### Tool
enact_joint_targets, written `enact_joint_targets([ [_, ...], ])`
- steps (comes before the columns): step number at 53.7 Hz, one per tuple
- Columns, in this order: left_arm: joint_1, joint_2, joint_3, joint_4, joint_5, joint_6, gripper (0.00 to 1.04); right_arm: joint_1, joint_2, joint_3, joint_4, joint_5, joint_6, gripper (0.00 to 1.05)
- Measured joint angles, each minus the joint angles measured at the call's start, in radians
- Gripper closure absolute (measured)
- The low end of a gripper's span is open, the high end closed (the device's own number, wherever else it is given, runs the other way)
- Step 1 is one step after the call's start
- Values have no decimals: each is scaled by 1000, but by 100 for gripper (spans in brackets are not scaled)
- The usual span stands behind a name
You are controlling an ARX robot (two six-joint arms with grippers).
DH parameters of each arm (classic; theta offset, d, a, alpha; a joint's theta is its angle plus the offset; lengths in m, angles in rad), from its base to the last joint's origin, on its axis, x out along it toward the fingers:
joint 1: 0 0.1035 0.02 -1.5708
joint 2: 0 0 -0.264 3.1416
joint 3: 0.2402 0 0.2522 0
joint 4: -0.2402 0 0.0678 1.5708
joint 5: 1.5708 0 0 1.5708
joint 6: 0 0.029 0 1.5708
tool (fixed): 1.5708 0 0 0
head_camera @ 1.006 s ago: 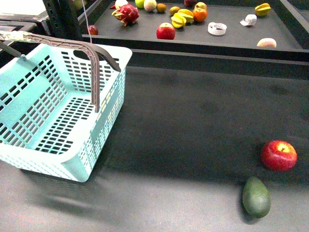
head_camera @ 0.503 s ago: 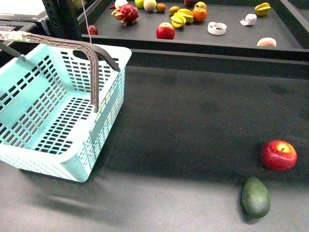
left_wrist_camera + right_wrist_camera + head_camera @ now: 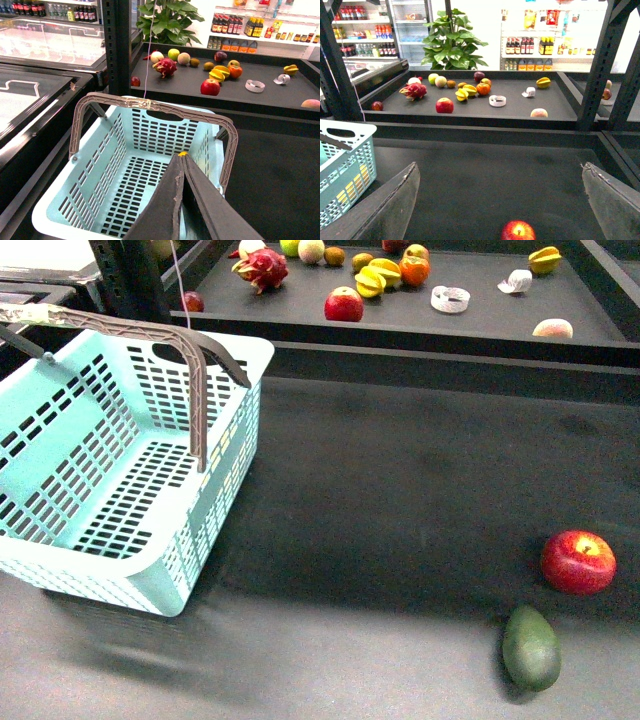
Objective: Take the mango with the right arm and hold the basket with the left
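The turquoise basket (image 3: pixel 60 445) stands tilted at the table's left, brown handles (image 3: pixel 197 390) raised, with nothing showing inside it. My left gripper (image 3: pixel 182 157) is shut on the basket's near rim. A strip of turquoise wall shows between its dark fingers (image 3: pixel 162 205), which cover part of the basket (image 3: pixel 125 150) floor. A tiny yellow-orange spot sits at the fingertips and I cannot tell what it is. My right gripper (image 3: pixel 500 172) hangs open above the dark table, with the red apple (image 3: pixel 518 231) below and between its fingers (image 3: pixel 395 205). The mango is the dark green oval fruit at the front right.
A red apple (image 3: pixel 578 561) and a dark green oval fruit (image 3: pixel 531 647) lie at the front right. A raised back shelf (image 3: pixel 300 315) holds a dragon fruit (image 3: pixel 262 268), an apple (image 3: pixel 343 304), starfruits (image 3: pixel 378 278) and a tape roll (image 3: pixel 450 299). Black rack posts (image 3: pixel 600 65) stand to the right.
The basket has barely shifted. The apple and the green fruit lie where they were.
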Motion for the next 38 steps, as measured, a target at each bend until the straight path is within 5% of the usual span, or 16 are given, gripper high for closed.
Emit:
enact_joint_targets([
  [38, 0, -478, -10, -431, 0, 3, 101, 0, 0, 0, 0, 0, 0, 8],
])
